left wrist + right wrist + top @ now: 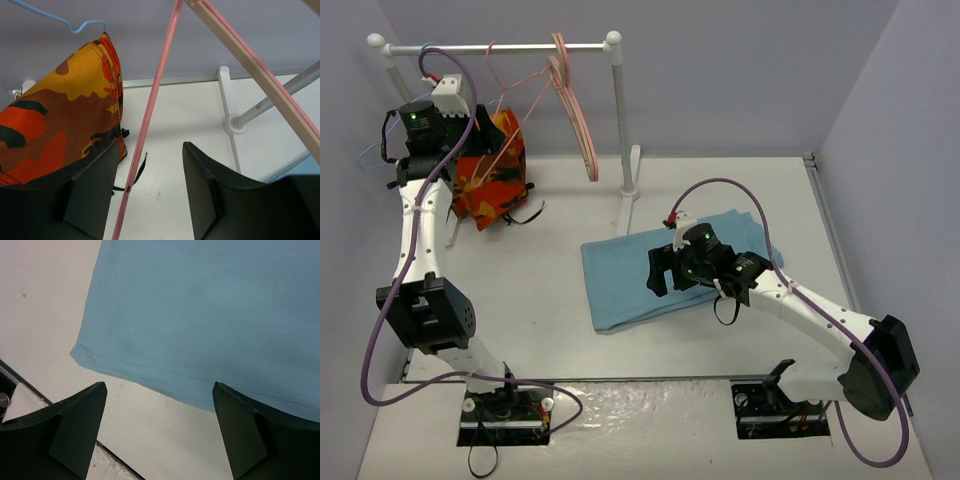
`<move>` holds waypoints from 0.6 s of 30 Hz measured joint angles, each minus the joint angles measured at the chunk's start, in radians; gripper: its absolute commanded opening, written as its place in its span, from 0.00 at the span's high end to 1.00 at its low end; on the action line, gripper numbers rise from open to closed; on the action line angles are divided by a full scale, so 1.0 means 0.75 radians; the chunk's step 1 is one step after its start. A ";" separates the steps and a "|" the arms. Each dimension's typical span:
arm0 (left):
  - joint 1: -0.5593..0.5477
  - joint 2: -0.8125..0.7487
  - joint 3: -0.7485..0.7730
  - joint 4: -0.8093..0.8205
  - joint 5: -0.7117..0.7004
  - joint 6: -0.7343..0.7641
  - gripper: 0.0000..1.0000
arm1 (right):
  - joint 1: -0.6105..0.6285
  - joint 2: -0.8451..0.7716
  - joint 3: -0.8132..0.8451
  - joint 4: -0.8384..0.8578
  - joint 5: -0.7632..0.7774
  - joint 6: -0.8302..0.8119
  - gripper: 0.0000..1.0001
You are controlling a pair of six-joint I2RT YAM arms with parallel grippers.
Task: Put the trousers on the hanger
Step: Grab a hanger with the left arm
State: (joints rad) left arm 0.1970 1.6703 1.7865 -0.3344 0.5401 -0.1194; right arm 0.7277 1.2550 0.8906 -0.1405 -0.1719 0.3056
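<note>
The job has only just begun. The trousers lie flat and folded on the white surface, and no part of them is on the hanger yet. The thin pink hanger hangs on the white rack at the back. The left claw is up at the rack. It is partly open, with one pink wire of the hanger between its two fingers, close to one finger but not pinched. The right claw is wide open and holds nothing. It hovers low over the near edge of the trousers. I think what is left is almost all of it: get hold of the hanger, pick up the trousers and hang them over it. An orange, red and yellow cloth hangs on the rack too, next to a thin blue hanger and some thicker pink hangers. The walls around the surface are plain pale purple.
</note>
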 measured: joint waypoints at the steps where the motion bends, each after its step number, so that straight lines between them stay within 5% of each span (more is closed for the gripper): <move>1: 0.000 -0.005 -0.009 0.008 0.003 -0.002 0.54 | 0.000 0.001 0.000 0.000 0.000 0.002 0.16; 7: -0.009 -0.018 -0.064 0.045 0.013 -0.027 0.57 | 0.000 0.003 0.000 0.002 -0.014 0.013 0.16; 18: -0.028 -0.020 -0.110 0.096 0.011 -0.060 0.84 | 0.000 0.003 -0.024 0.011 -0.026 0.039 0.16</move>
State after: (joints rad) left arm 0.1756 1.6550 1.7039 -0.2622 0.5488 -0.1647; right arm 0.7277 1.2572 0.8725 -0.1325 -0.1913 0.3352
